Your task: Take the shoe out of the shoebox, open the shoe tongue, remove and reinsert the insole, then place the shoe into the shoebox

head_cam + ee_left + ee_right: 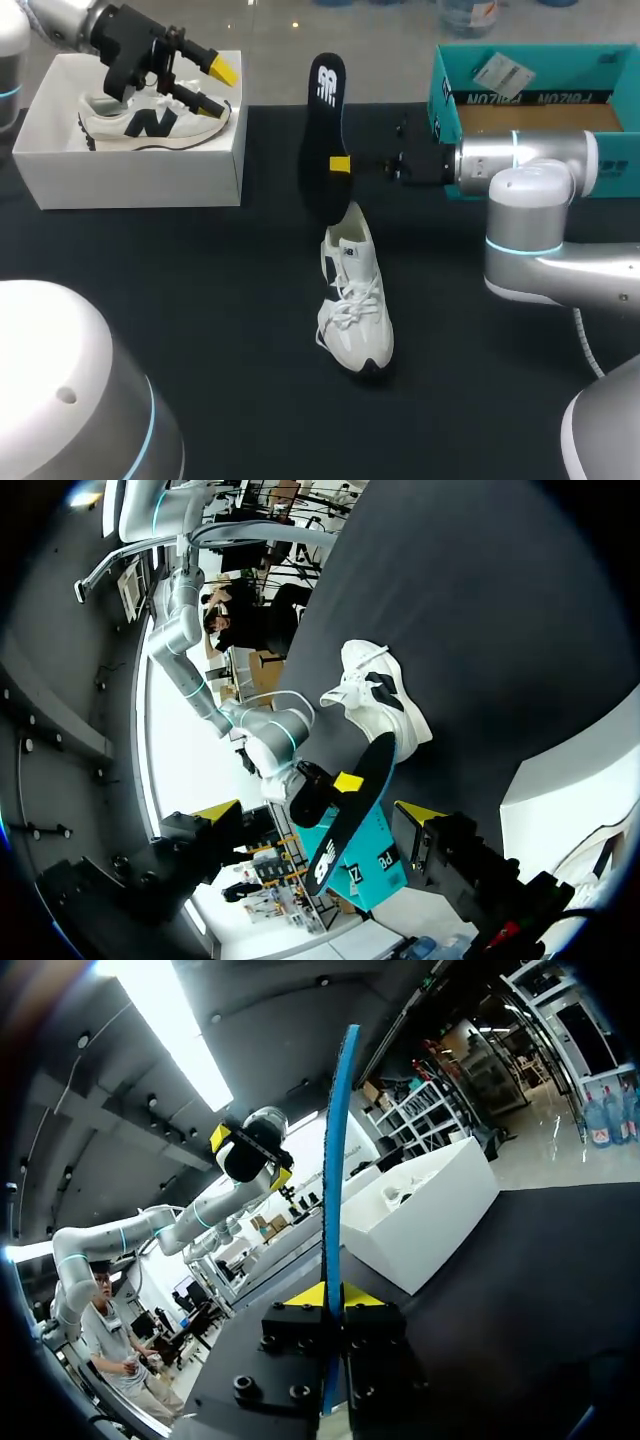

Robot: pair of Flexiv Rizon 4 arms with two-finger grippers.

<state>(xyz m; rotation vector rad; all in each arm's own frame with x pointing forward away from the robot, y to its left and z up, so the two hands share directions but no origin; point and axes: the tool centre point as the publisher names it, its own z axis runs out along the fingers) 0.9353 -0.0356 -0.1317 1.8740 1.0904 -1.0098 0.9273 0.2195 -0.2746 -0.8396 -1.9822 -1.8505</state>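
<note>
A white shoe (pixel 356 300) stands on the black table, toe toward the front edge. Just above its heel my right gripper (pixel 340 165) is shut on a dark insole (pixel 326 100), held upright. In the right wrist view the insole (pixel 335 1160) shows edge-on, pinched between the yellow tips of my right gripper (pixel 328 1295). My left gripper (pixel 213 85) hangs open over the white shoebox (pixel 130 180), where a second white shoe (pixel 145 122) lies. From the left wrist view, the insole (pixel 352 815) and table shoe (pixel 375 695) lie ahead of my left gripper (pixel 318 812).
A teal box (pixel 530 95) with a brown floor stands at the back right, behind my right arm. The white shoebox (pixel 420 1220) sits at the back left corner. Black tabletop surrounds the shoe.
</note>
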